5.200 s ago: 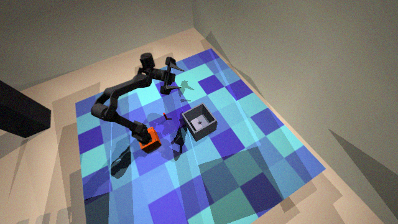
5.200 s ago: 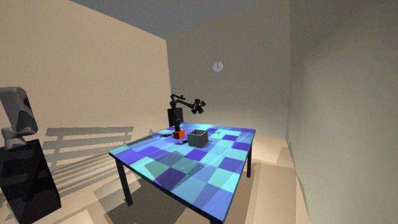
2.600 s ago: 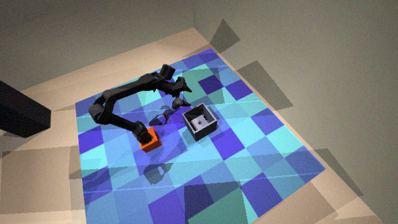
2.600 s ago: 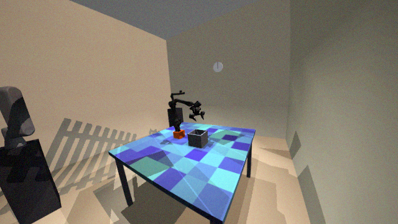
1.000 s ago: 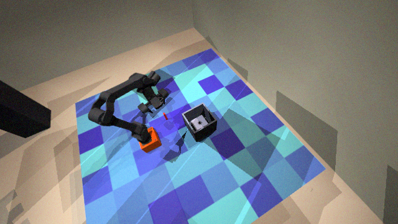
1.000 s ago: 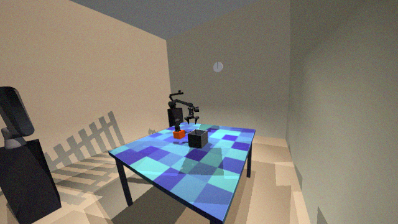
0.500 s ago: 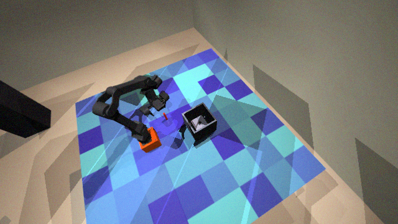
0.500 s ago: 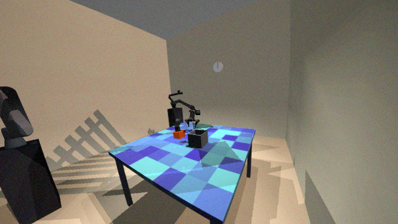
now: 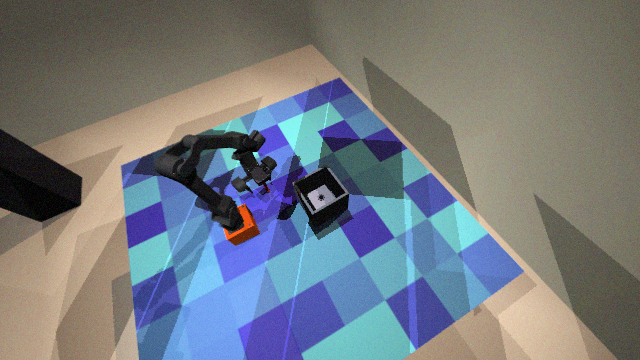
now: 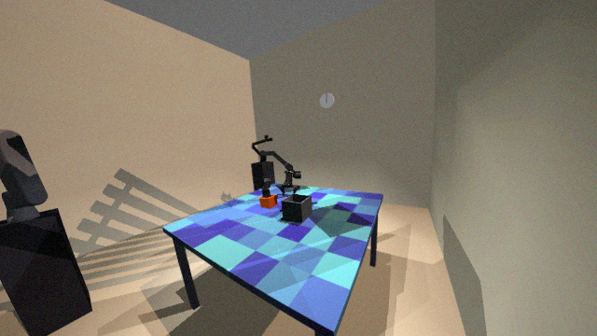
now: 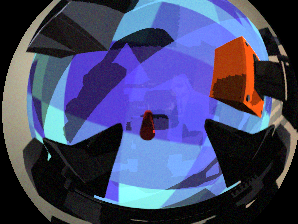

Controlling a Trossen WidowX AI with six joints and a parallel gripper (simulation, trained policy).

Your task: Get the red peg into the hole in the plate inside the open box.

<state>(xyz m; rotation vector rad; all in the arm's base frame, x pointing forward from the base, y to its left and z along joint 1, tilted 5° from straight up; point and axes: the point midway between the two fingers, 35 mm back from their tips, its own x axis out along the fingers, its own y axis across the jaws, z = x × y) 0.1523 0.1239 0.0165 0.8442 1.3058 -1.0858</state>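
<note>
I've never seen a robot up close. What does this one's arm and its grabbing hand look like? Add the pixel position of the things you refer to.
The arm (image 9: 200,192) is black to dark grey all over, built of slim straight links with chunkier, rounded joints. Its gripper (image 11: 165,125) is black too, with two matching fingers that look angular and taper to points. I can't make out any lettering or loose cables on it.

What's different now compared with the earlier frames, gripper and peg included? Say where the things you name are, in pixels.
The gripper (image 9: 257,191) (image 11: 165,125) has come away from its place above and behind the open box (image 9: 299,192) (image 10: 297,208), moving toward the orange base (image 9: 246,227) (image 10: 268,202) (image 11: 230,70) and down over the red peg (image 9: 267,188) (image 11: 147,126). Nothing has been gripped or released; the fingers stand wide open. Box, base and peg look unmoved.
</note>
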